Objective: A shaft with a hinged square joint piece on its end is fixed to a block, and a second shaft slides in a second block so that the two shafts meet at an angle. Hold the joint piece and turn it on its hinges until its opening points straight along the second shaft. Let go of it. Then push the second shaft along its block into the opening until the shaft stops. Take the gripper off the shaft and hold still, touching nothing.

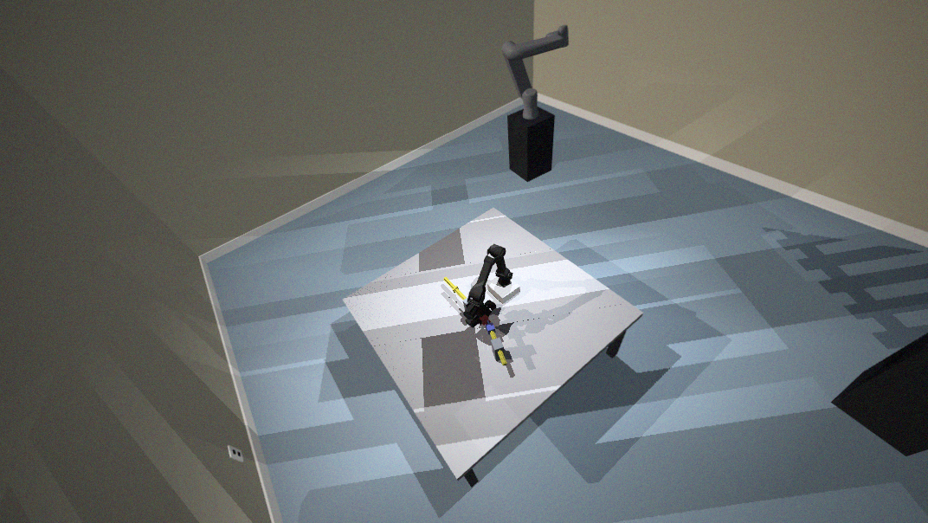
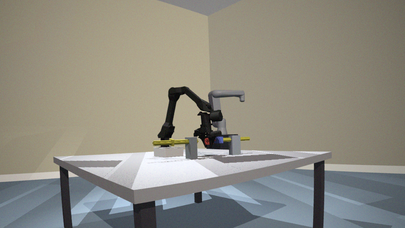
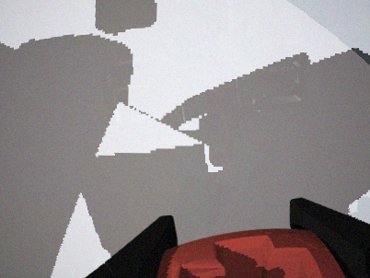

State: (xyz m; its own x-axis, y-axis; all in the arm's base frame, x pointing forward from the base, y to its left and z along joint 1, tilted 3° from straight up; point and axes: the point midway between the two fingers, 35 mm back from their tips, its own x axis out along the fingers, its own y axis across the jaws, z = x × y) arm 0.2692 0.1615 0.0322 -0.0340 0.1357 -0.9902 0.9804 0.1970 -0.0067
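Note:
My gripper (image 1: pixel 482 319) (image 2: pixel 206 144) (image 3: pixel 233 220) is shut on the red joint piece (image 2: pixel 207 140) (image 3: pixel 258 258), one black finger on each side. The opening's direction cannot be told. Beside the red piece is a blue hinge part (image 1: pixel 490 327) (image 2: pixel 219 139), on the end of the first yellow shaft (image 1: pixel 502 358) (image 2: pixel 245 138), which passes through a grey block (image 1: pixel 497 345) (image 2: pixel 235 147). The second yellow shaft (image 1: pixel 452 286) (image 2: pixel 161 142) with its small collar runs through another grey block (image 2: pixel 191 150). Its tip shows just past that block, apart from the red piece.
A pale block (image 1: pixel 509 293) (image 2: pixel 168 152) stands at the arm's base. The table (image 1: pixel 454 448) (image 2: pixel 181 187) carries everything, with hard shadows across it. A grey arm (image 1: pixel 516 67) (image 2: pixel 231 93) stands on a black pedestal beyond the table.

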